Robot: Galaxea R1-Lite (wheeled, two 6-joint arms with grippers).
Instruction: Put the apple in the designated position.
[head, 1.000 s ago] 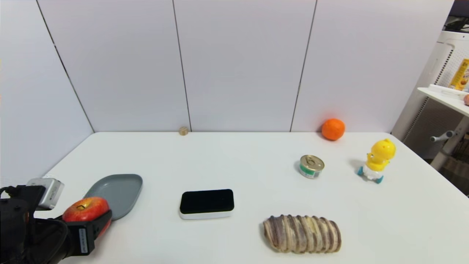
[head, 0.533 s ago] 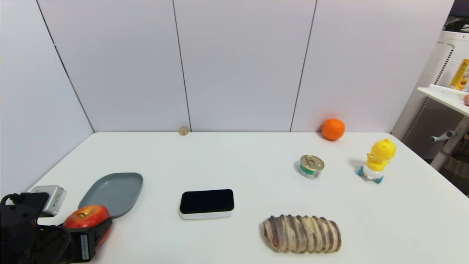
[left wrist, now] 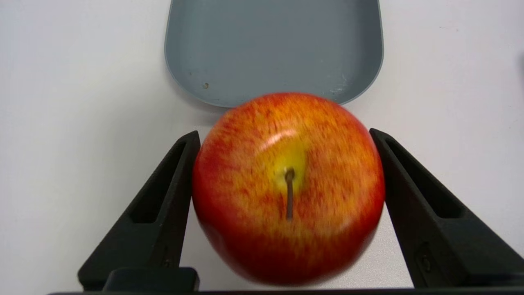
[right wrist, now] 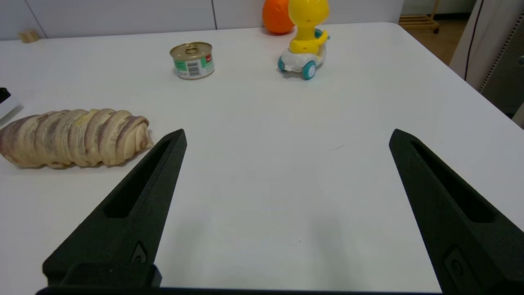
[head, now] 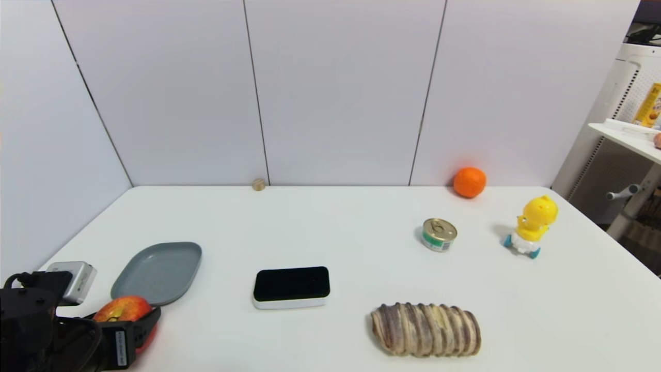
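The left gripper (head: 131,323) sits at the near left corner of the white table (head: 330,258), its two black fingers (left wrist: 163,205) opening to let go of the glossy red apple with yellowish flecks (left wrist: 288,186). The apple's short brown stem (left wrist: 289,192) faces the wrist camera. In the head view the apple (head: 123,309) lies just on the near side of the shallow grey rounded plate (head: 160,271); from the wrist camera the plate's near rim (left wrist: 274,53) is partly covered by the fruit. Whether the apple rests on the table or hangs just above it cannot be told.

The right gripper (right wrist: 286,139) hovers over the near right part of the table with its fingers spread wide and nothing between them.

A black pad on a white base (head: 292,287) lies near the front edge, right of the plate. A long brown-striped bread loaf (head: 426,329) lies further right, close to the front edge. A small round tin with a gold lid and green label (head: 439,234) stands toward the back right, with a yellow duck toy on blue wheels (head: 532,226) beside it near the right edge. A round orange fruit (head: 469,182) sits at the back edge, and a small tan wooden block (head: 258,184) rests at the back edge nearer the middle.
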